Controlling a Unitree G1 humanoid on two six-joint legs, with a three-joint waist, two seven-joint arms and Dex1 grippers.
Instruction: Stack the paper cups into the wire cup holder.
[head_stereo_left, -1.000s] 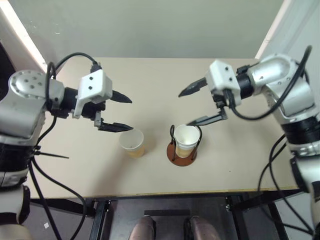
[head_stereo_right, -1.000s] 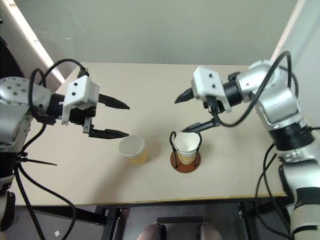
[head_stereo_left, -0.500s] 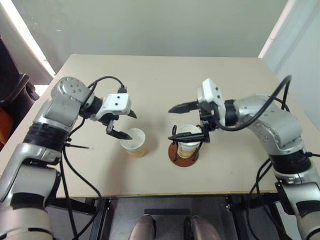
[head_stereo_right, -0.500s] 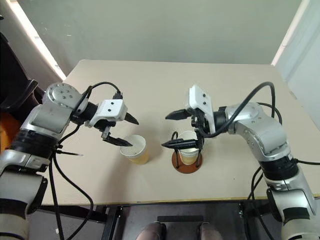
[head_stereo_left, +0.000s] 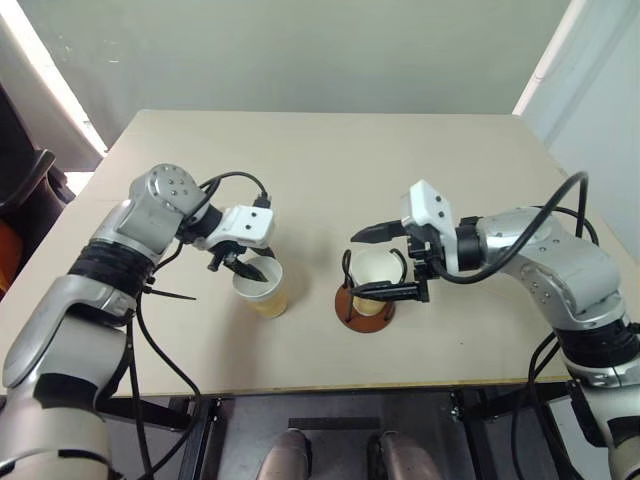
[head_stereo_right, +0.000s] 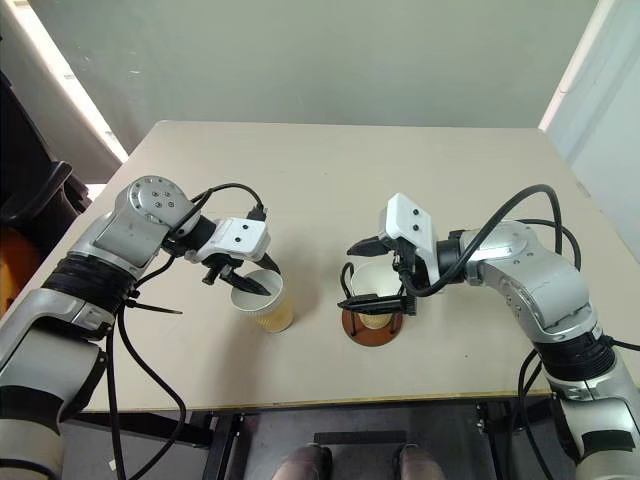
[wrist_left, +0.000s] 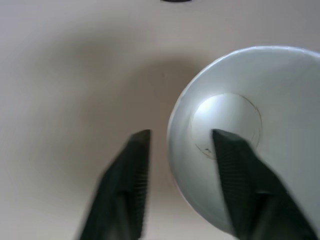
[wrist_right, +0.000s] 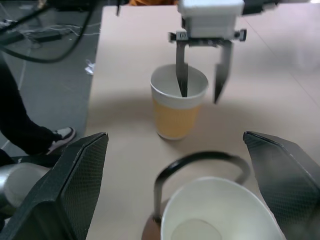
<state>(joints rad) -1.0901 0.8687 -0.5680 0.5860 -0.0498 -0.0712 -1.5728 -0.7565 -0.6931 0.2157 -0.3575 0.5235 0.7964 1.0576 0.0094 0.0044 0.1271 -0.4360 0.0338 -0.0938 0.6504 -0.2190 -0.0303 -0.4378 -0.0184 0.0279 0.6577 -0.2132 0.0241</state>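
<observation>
The left gripper (head_stereo_left: 250, 267) reaches down over a loose paper cup (head_stereo_left: 262, 289) on the table (head_stereo_left: 300, 160). Its two black fingers straddle the cup's far wall: one finger (wrist_left: 235, 170) is inside the white cup, and the other (wrist_left: 131, 172) is outside the rim. In the right wrist view there is a gap between the outer finger and the cup wall, so the jaws are part-way apart and whether they pinch the wall cannot be told. The cup stands upright on the table, directly under the gripper.

The right gripper (head_stereo_left: 385, 262) is held low and roughly level, pointing toward the left arm, with its fingers spread wide apart and nothing between them but air above the cup holder (head_stereo_left: 365, 305). One finger lies just beyond the holder and the other lies across its near side, over the brown round base. A second cup (head_stereo_left: 372, 283) stands upright inside the holder, between the thin black wire loops, below and between the right gripper's fingers. Whether a finger touches the wire or the cup rim cannot be told.

The loose cup is just beside the holder, on the side away from the right arm, with a small strip of bare table between them. In the right wrist view, beyond the table edge, a person's dark trouser leg and shoe (wrist_right: 55, 136) are on the floor (wrist_right: 55, 75).
</observation>
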